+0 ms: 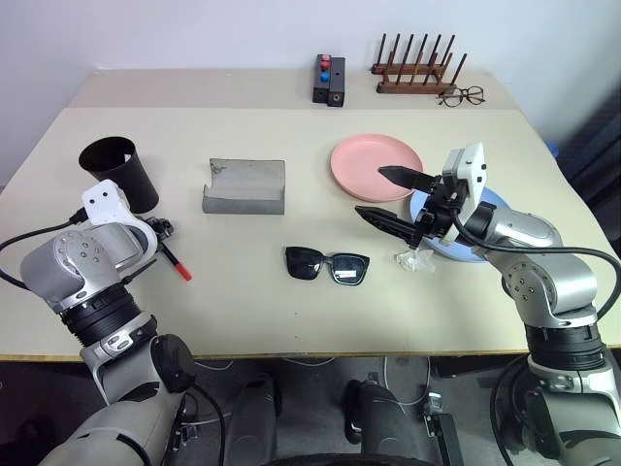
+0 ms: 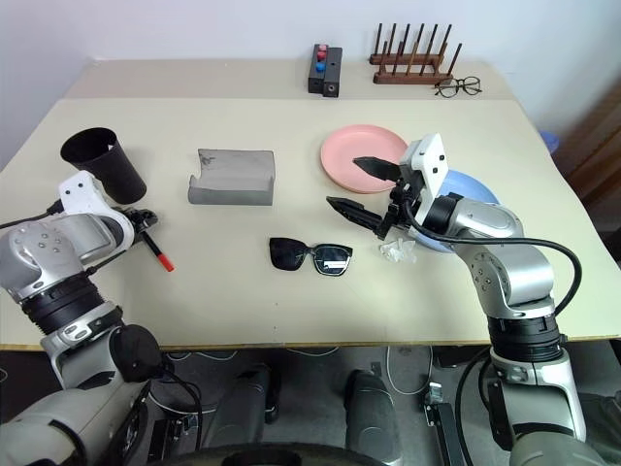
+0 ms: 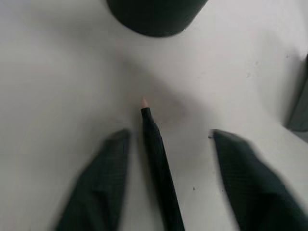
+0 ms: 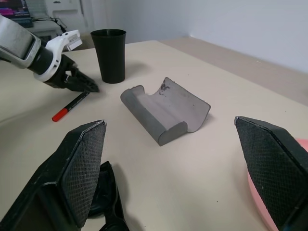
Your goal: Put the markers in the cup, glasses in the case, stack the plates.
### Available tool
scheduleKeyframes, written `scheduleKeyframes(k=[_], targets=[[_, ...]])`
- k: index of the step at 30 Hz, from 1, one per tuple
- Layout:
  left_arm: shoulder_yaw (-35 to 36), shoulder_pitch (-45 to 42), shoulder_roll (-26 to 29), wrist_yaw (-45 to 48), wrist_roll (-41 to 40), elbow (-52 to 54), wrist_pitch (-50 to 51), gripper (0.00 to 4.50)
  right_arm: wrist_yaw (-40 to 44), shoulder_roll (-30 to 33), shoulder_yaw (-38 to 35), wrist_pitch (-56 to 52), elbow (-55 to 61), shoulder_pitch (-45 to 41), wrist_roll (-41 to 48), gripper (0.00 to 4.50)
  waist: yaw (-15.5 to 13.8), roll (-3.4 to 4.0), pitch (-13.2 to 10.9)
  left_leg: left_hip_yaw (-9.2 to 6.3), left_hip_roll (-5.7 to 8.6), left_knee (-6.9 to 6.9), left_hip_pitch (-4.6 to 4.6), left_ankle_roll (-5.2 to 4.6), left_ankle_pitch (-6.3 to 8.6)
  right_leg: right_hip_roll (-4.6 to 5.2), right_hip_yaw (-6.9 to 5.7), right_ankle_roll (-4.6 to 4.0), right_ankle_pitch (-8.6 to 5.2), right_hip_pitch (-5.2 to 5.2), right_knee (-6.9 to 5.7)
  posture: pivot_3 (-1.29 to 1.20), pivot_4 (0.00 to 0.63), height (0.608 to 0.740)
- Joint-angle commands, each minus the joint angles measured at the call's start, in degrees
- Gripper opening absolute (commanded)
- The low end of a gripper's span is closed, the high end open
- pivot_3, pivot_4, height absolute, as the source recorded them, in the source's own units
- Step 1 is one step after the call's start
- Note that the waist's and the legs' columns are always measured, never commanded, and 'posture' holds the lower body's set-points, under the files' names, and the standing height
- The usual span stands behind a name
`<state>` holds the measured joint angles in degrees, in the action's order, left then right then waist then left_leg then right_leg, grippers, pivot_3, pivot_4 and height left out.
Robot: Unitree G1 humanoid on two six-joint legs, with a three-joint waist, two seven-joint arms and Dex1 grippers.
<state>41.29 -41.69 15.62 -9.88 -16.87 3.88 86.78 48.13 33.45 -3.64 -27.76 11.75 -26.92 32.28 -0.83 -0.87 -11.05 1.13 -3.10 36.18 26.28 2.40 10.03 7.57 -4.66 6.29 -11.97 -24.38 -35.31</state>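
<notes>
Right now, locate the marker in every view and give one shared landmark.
Left eye: marker at the left gripper.
Right eye: marker, same spot.
Left wrist: marker between the fingers.
Right wrist: marker, red end nearest.
Landmark: the black cup just beyond it.

Both arms are built of rounded silver-grey shells joined by black ribbed rings, with small dark screws dotting the shells. Thin black cables loop along each forearm. Each wrist carries a white angular housing, and from it spring two black, tapering fingers whose inner pads are faced with fine cross-hatched mesh.
</notes>
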Motion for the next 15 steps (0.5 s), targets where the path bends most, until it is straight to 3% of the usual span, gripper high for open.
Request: scheduleKeyframes(k=[1,10,12,15], targets=[[0.08,-0.48,-0.71,1.26,0.44,0.4,3.24,0.61,-0.22,0.77,-1.97,0.04,2.85,0.09,0.9,4.38,0.0,0.0,0.0,0.0,0.0,0.0,0.0,0.0,0.0,0.0,0.0,0.0,0.0,0.0,0.0,0.0,0.15,0.74],[0.29,0.44,-0.53,3.84,1.17,1.5,5.72,0.61,-0.5,0.48,-1.75,-0.07,2.91,-0.26,0.7,4.38,0.07,0.0,0.0,0.0,0.0,-0.02,-0.01,0.0,0.0,0.0,0.0,0.0,0.0,0.0,0.0,0.0,0.15,0.74],[0.61,0.68,-0.69,4.28,1.37,2.08,5.72,0.05,-0.46,0.41,-1.57,0.26,2.6,-0.38,0.47,4.38,0.05,0.01,0.0,0.0,0.0,-0.01,-0.01,0.0,0.0,0.0,0.0,0.0,0.0,0.01,0.0,0.0,0.15,0.74],[0.77,0.92,-0.67,4.94,1.14,2.34,5.72,0.02,-0.38,0.37,-1.43,0.44,2.39,-0.45,0.34,4.38,0.08,0.01,0.0,0.0,0.0,-0.02,-0.01,0.0,0.0,0.0,0.0,0.0,0.0,0.01,0.0,0.0,0.15,0.74]])
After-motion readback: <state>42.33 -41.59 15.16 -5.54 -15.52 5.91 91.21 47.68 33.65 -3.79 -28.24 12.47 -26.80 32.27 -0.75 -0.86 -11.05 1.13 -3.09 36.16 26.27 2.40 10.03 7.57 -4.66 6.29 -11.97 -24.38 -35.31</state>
